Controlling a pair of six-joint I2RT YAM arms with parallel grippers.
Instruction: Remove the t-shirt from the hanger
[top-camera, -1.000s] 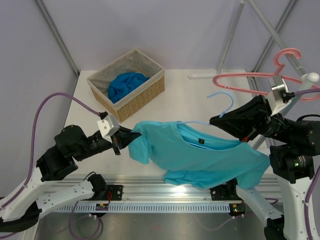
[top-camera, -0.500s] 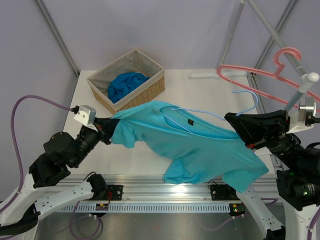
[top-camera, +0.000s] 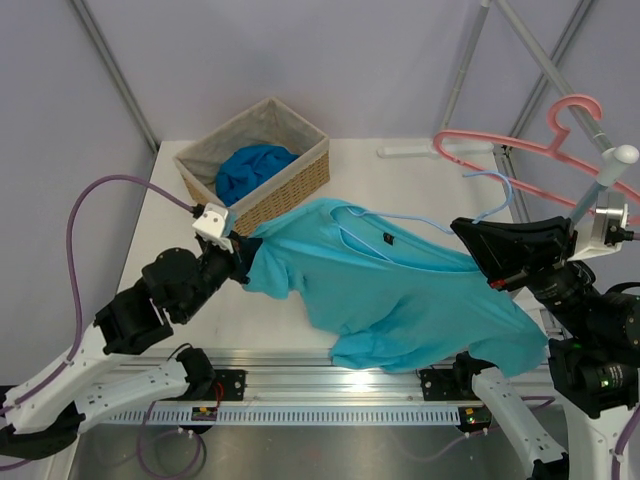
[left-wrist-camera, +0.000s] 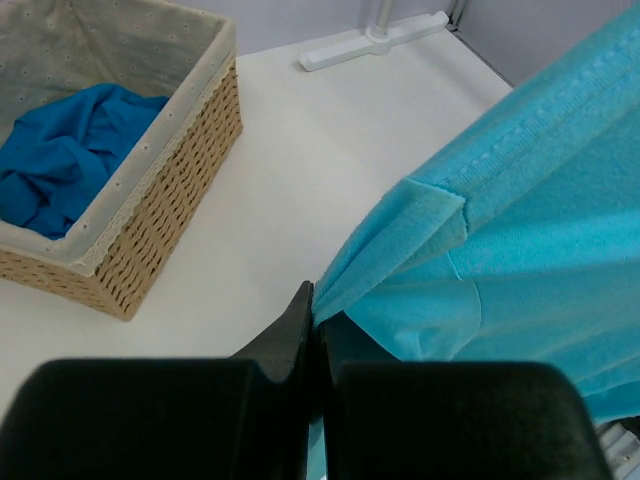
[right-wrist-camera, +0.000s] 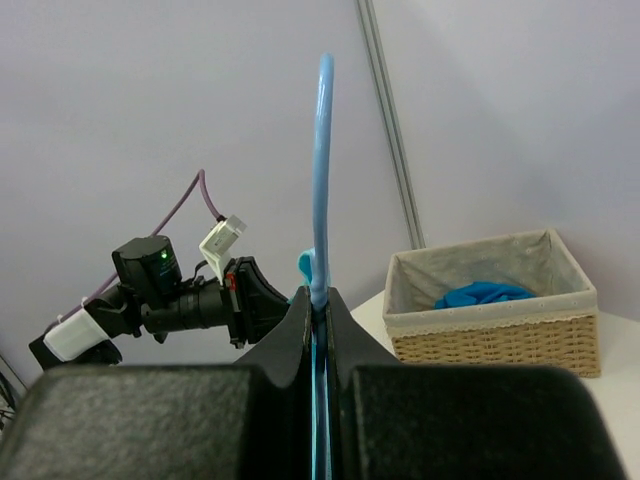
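Pinching the t-shirt (top-camera: 400, 290) sleeve in my left gripper (left-wrist-camera: 313, 300), the hanger (right-wrist-camera: 322, 150) wire in my right gripper (right-wrist-camera: 318, 300), I should pull cloth leftward smoothly, hanger steady, avoiding snags.

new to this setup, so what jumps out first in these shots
A teal t-shirt stretched mid-table between both arms: the left pincer shut on its sleeve, the right pincer shut on the light-blue hanger in its neck opening. Behind it, a wicker basket holds a royal-blue cloth, and a pink hanger hangs far right.
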